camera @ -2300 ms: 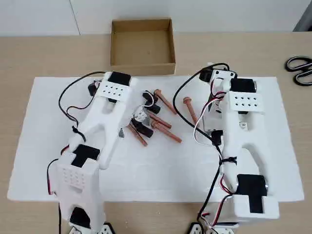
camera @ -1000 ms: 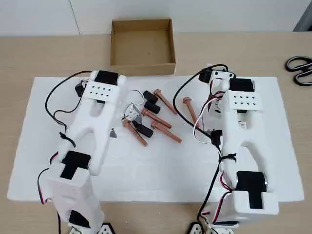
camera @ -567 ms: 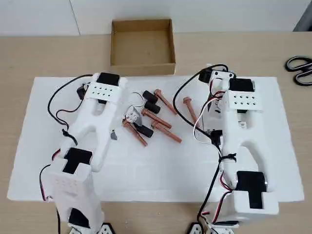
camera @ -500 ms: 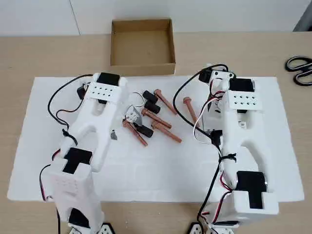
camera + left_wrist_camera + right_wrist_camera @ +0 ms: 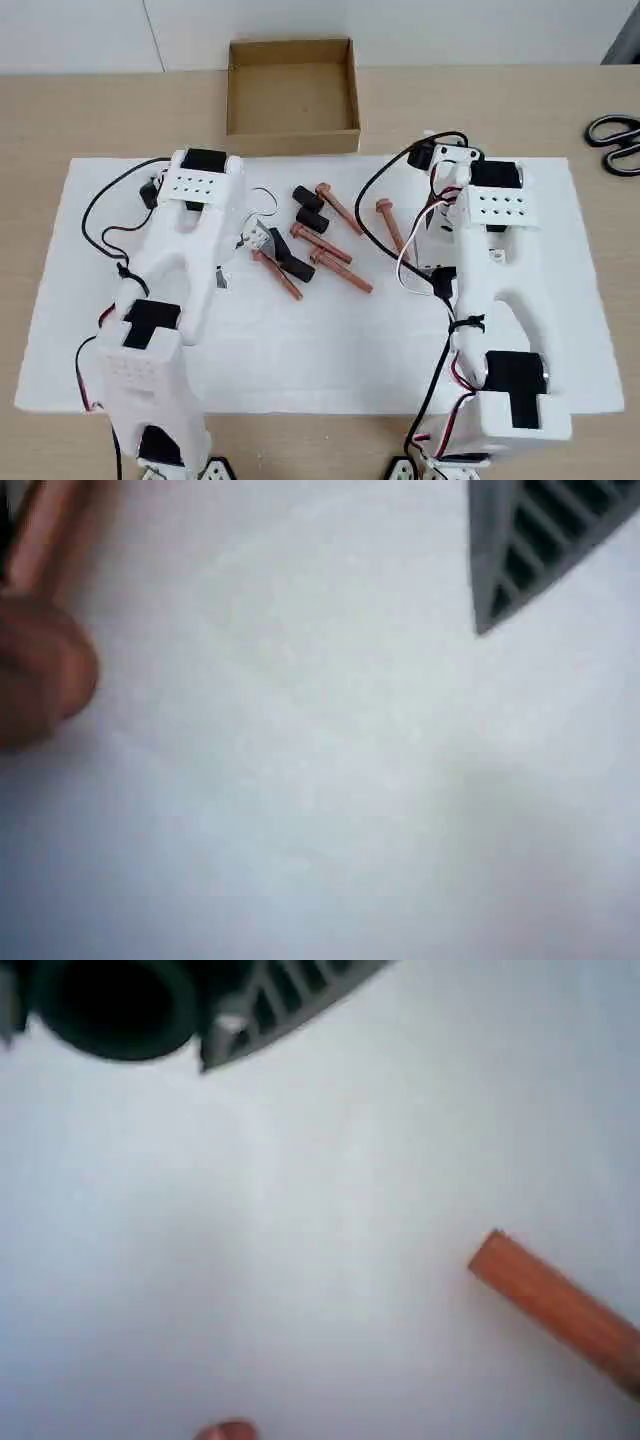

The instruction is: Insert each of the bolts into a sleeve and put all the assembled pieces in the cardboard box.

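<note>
Five copper-coloured metal bolts point(image 5: 320, 242) and short black tubular sleeves point(image 5: 308, 197) lie scattered on the white foam mat point(image 5: 330, 340), just short of the brown cardboard box point(image 5: 292, 142). My left fingers point(image 5: 530, 550) hang open beside one bolt. My right fingers point(image 5: 290, 995) pinch another black sleeve point(image 5: 110, 1005).

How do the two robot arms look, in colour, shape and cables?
The left arm and the right arm have white plastic shells with black motor blocks at the joints. Each carries a white plate with two rows of small round holes. Black cables loop beside both, with red and white wires, held by black ties.
</note>
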Robot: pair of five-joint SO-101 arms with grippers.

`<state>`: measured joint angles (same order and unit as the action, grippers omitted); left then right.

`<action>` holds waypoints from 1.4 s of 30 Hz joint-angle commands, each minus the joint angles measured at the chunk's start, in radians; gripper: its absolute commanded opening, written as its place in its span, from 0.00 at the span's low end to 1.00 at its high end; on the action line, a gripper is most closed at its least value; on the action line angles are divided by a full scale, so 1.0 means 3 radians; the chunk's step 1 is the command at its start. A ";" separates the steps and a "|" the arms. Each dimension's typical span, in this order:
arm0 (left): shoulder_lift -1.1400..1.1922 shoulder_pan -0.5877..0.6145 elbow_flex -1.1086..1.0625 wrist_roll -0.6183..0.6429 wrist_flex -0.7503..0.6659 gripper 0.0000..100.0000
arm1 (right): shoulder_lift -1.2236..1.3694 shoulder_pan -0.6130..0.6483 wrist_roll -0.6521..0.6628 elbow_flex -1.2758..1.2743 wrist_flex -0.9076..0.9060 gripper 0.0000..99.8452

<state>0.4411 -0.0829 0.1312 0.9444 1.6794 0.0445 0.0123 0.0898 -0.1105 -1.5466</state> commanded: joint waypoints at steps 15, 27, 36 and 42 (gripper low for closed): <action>0.0450 -0.0399 0.0320 0.0010 -0.0056 0.30 | -0.0023 -0.0028 0.0010 0.0031 0.0003 0.00; 0.0476 -0.0394 0.0366 -0.0179 -0.0184 0.10 | -0.0023 -0.0033 0.0010 0.0031 0.0003 0.00; 0.0481 -0.0266 0.0371 -0.0302 -0.0261 0.00 | -0.0023 -0.0033 0.0010 0.0031 0.0003 0.00; 0.0476 -0.0230 0.0371 -0.0425 -0.0276 0.01 | -0.0023 -0.0033 0.0010 0.0031 0.0003 0.00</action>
<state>0.5823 -0.1933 0.2386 0.8263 1.5996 0.0445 0.0092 0.0898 -0.1105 -1.5466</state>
